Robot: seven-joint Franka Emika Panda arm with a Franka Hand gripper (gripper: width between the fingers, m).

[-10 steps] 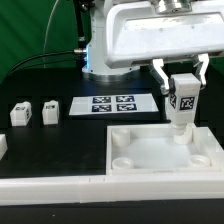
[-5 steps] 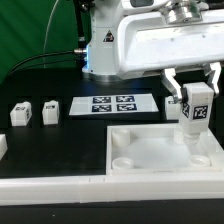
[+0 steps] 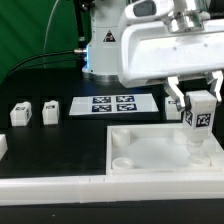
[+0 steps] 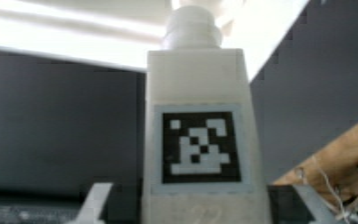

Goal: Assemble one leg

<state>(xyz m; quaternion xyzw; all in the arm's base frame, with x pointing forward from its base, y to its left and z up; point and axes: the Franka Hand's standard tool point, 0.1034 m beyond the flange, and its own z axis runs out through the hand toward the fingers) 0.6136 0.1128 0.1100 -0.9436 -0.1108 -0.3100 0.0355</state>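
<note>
My gripper (image 3: 200, 99) is shut on a leg (image 3: 200, 122), a small white post with a black-and-white tag on its face. I hold it upright over the near right corner of the large white tray (image 3: 150, 160); its lower end reaches down to about the tray's corner socket. In the wrist view the leg (image 4: 199, 110) fills the middle, its round peg end pointing away, with my fingers (image 4: 101, 205) on both sides. Two more legs (image 3: 21, 114) (image 3: 50, 111) stand on the table at the exterior view's left.
The marker board (image 3: 112, 104) lies on the black table behind the tray. A white part (image 3: 3, 147) sits at the exterior view's left edge. A long white rail (image 3: 50, 187) runs along the table's near edge. The robot base (image 3: 100, 50) stands at the back.
My gripper has carried the leg toward the exterior view's right and a little lower, from over the tray's right part to its near right corner.
</note>
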